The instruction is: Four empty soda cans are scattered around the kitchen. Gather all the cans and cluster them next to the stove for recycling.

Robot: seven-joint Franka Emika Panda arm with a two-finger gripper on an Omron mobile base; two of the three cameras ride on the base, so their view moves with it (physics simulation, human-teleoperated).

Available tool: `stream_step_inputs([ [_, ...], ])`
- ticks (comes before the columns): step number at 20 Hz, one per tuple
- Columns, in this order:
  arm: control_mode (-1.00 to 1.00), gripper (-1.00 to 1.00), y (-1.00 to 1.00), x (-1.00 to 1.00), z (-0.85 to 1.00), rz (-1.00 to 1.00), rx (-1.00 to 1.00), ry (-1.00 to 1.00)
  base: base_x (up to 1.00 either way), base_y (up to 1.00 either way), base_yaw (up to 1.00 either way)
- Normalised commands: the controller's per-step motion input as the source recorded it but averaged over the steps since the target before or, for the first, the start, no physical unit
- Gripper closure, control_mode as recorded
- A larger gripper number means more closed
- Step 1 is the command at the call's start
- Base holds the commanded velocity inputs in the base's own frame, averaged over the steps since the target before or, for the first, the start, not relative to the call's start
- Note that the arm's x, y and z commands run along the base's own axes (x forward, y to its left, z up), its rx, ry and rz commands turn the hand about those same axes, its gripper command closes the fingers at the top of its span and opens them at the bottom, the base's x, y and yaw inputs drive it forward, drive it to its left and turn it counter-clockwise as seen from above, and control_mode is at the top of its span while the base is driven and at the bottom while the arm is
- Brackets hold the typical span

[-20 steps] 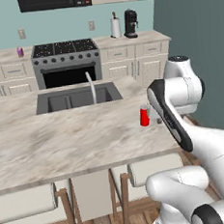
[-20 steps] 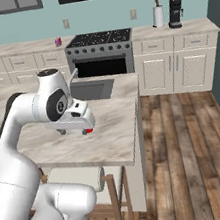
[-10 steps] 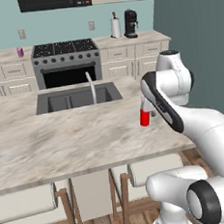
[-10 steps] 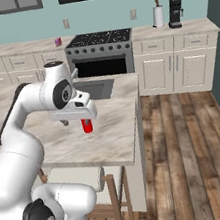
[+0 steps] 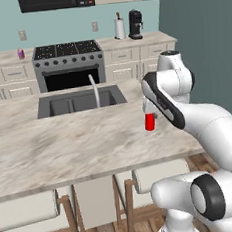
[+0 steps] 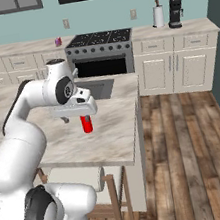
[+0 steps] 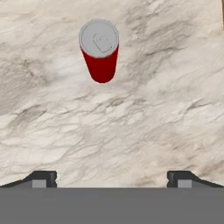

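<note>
Red soda can (image 7: 100,55) upright on island counter (image 7: 144,109), axis vertical, silvery top up.

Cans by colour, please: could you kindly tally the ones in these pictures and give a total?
Red can: 1, upright on the island counter.
Purple-pink can: 1, on the back counter left of the stove.
Total: 2 cans.
</note>
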Motion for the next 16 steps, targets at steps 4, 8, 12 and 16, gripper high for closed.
stream_step_inputs([
  [4,-1.00,-1.00,0.04,0.33,-0.14,0.07,0.00,0.00,0.00,0.00,0.00],
  [8,-1.00,-1.00,0.05,0.41,-0.10,0.05,0.00,0.00,0.00,0.00,0.00],
  [12,-1.00,-1.00,0.12,0.42,-0.19,0.05,0.00,0.01,0.00,0.00,0.00],
  [16,-1.00,-1.00,0.06,0.35,-0.19,0.06,0.00,0.00,0.00,0.00,0.00],
])
